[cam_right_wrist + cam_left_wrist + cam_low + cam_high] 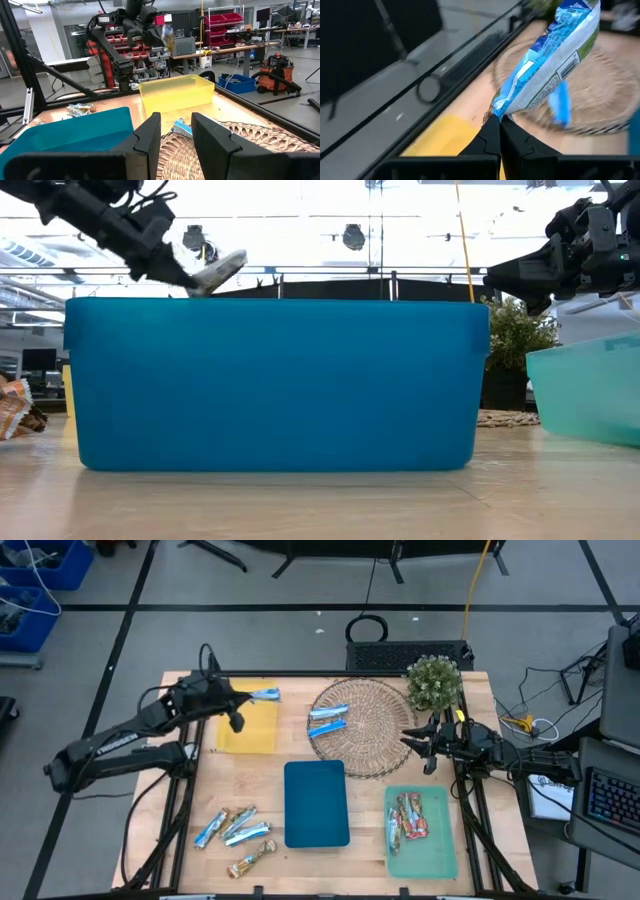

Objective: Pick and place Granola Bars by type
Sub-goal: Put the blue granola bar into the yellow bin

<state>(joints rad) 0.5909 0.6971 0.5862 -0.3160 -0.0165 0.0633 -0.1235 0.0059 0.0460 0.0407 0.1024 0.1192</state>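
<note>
My left gripper (499, 122) is clenched on the crimped end of a blue bar (547, 60), holding it in the air above the far edge of the yellow tray (248, 727), at the left rear of the bench (180, 810). Going from the near edge outward: at the near left lies a loose cluster of bars (235, 835), blue-and-silver ones with a tan one nearest the edge. Beside them, in the middle, sits the blue tray (316, 803); I cannot see into it from the low view, but from above it shows only its own colour. At the near right, the green tray (438, 850) holds several red bars (408, 817), lying side by side. Farther back, in the middle, is the wicker mat (375, 740) with two blue bars (327, 722) on its left part. My right gripper (176, 132) hangs released, fingers apart, above the mat's right edge, just beyond the green tray. At the far right corner stands a small plant (434, 682), touching the mat's rim.
</note>
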